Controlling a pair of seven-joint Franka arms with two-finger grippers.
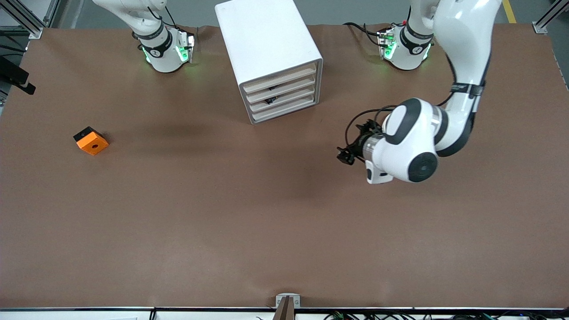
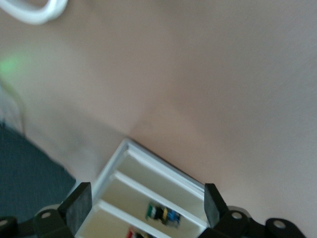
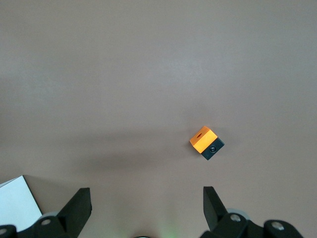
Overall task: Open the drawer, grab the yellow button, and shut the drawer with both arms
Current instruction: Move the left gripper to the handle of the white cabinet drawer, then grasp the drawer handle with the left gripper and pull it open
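A white cabinet (image 1: 271,53) with several shallow drawers (image 1: 283,94) stands between the arms' bases, all drawers pushed in. My left gripper (image 1: 346,155) hangs over the table toward the left arm's end, pointing at the drawer fronts. In the left wrist view its gripper (image 2: 147,203) is open, and the drawers (image 2: 148,191) show between the fingers (image 2: 79,206). A small multicoloured part (image 2: 163,214) lies in one drawer. I cannot pick out the button. My right gripper (image 3: 147,203) is open and empty, high over the table.
An orange cube with a black side and a hole (image 1: 91,141) lies on the brown table toward the right arm's end, also in the right wrist view as the cube (image 3: 206,142). The cabinet's corner (image 3: 17,203) shows there too. Small dark parts (image 1: 270,101) sit in the drawers.
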